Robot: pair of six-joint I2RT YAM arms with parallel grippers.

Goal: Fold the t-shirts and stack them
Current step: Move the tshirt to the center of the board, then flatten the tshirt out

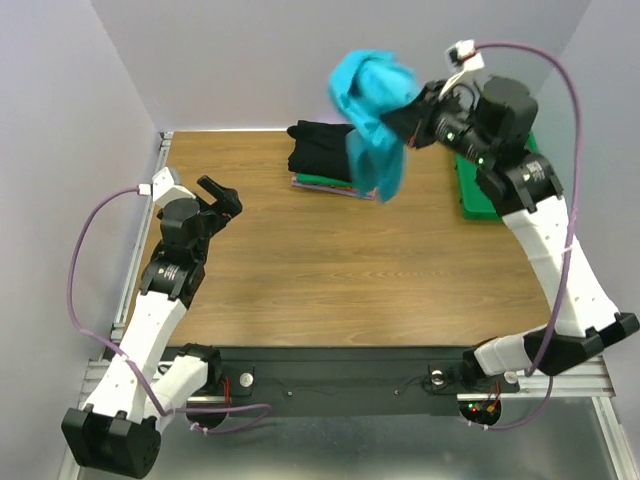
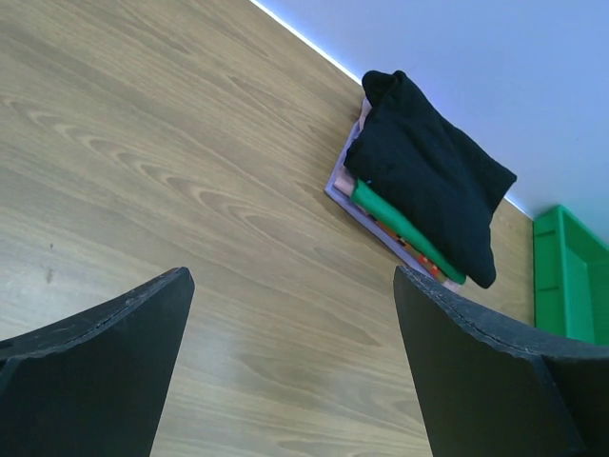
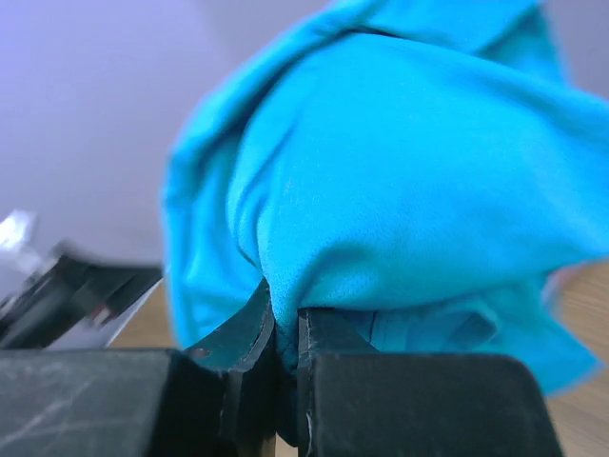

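Teal t-shirt [image 1: 368,125] hangs pinched in right end effector [image 3: 285,328].

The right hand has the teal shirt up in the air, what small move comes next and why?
Probably lower the right hand toward the wooden table: the bright teal cloth t-shirt hangs bunched from it and needs laying flat to fold.

So the table [image 1: 330,270] is plain light-brown wood grain, nothing fancy. There's a bright green plastic tray [image 1: 472,200] at the table's far right corner, partly hidden, so I can't see inside it. Pale lilac walls [image 1: 250,60] box the table in at the back and on both sides, a black strip [image 1: 340,372] runs along the table's near edge, and a bare aluminium rail [image 1: 598,378] sits just below that.
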